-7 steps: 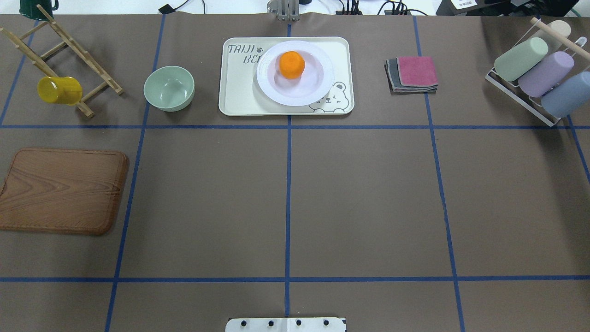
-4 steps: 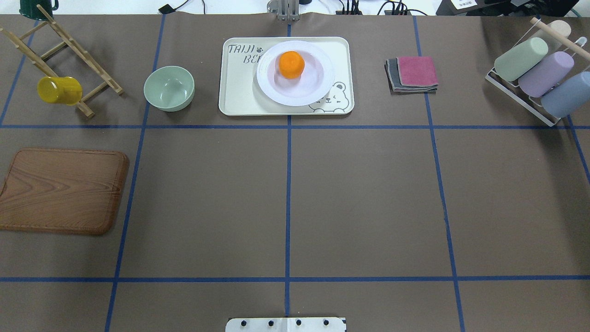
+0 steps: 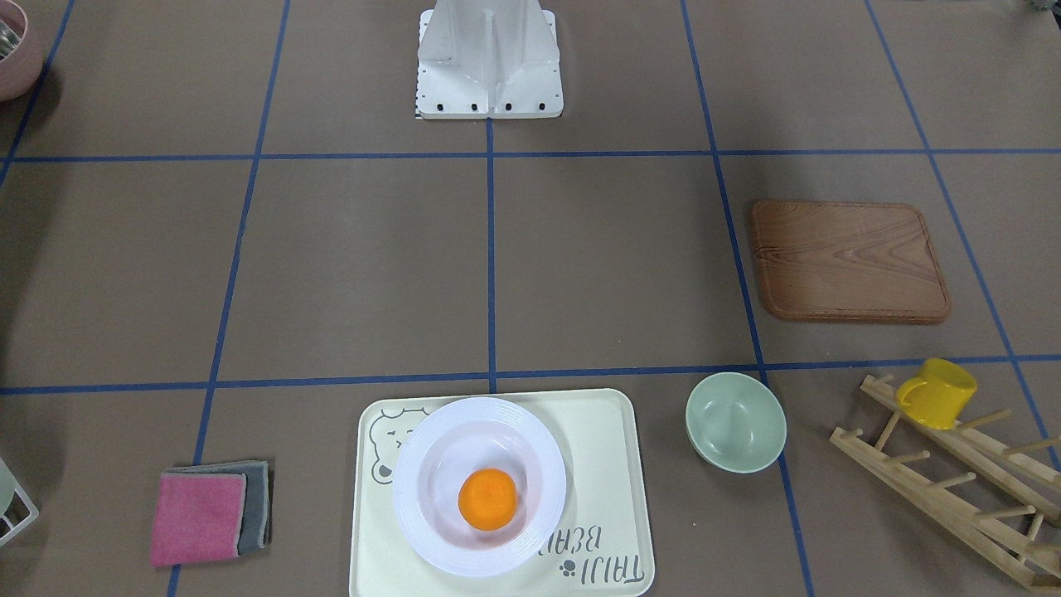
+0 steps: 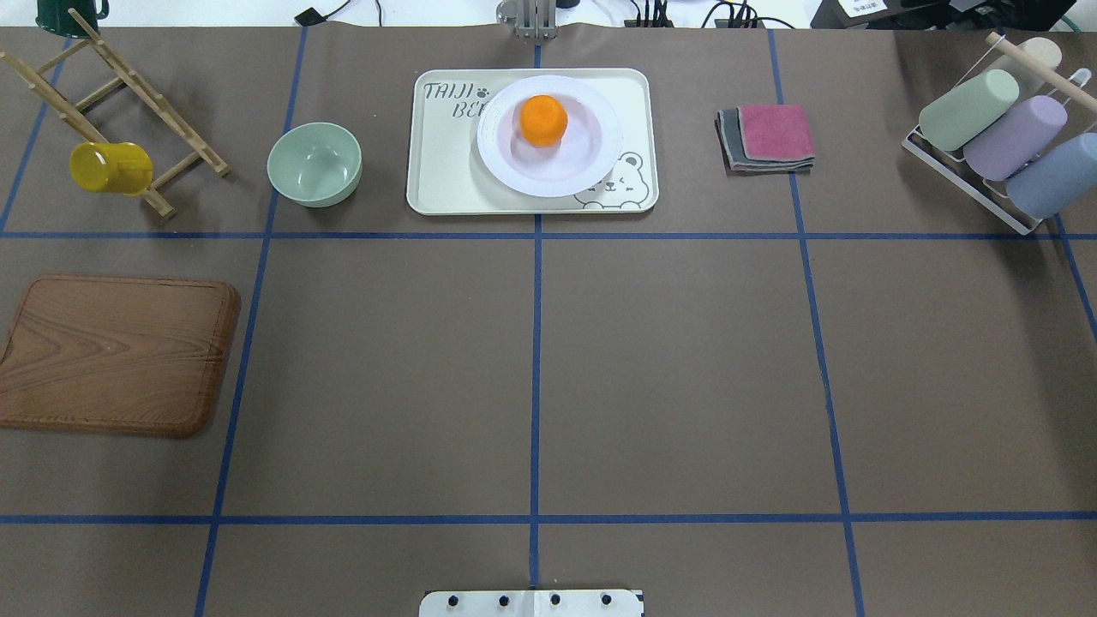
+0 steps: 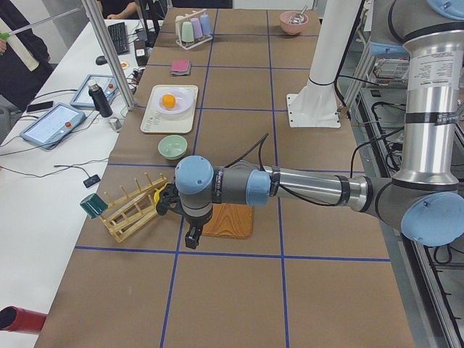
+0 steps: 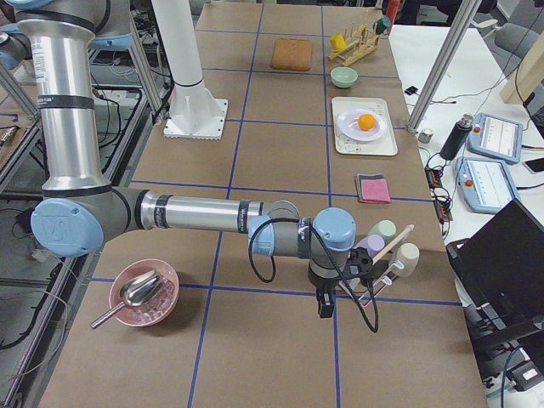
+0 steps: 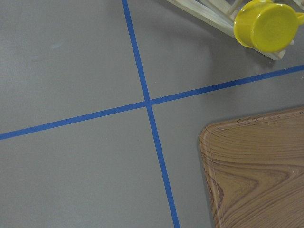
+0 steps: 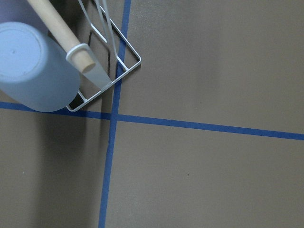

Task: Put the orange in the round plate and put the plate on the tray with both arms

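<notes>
No movement since the earlier overhead frames. The orange (image 4: 542, 120) sits in the round plate (image 4: 600, 163), which rests on the tray (image 4: 437, 176), far centre of the surface. Left arm (image 5: 217, 190) and right arm (image 6: 297, 234) hang well clear; jaws' state cannot be told. Task judged complete; nothing further called for.

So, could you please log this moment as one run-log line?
task: looks done | orange in round plate | round plate on tray | left gripper, right gripper: clear of tray, state cannot tell
</notes>
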{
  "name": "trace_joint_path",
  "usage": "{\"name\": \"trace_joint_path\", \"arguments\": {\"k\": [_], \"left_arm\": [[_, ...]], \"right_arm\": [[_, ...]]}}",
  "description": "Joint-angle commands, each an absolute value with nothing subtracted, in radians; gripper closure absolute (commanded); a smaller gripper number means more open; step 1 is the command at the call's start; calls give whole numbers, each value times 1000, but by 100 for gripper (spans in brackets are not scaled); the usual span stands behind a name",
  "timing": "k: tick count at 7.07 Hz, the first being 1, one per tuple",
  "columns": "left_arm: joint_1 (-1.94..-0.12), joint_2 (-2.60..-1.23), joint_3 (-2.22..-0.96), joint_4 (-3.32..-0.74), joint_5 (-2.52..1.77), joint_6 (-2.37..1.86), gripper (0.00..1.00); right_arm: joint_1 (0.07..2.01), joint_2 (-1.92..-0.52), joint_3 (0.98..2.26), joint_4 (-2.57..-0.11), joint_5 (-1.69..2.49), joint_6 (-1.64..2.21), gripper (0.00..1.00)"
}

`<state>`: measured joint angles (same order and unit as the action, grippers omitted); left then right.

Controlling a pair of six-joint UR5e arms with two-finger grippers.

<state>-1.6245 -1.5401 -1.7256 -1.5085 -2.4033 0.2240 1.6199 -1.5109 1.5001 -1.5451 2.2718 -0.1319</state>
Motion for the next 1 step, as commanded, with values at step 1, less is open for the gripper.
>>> {"name": "trace_joint_path", "arguments": {"k": [1], "left_arm": [[-1624, -1540, -1726, -1508, -2402, 224, 1]], "right_arm": [[1620, -1512, 1499, -1543, 2272, -132, 0]]}}
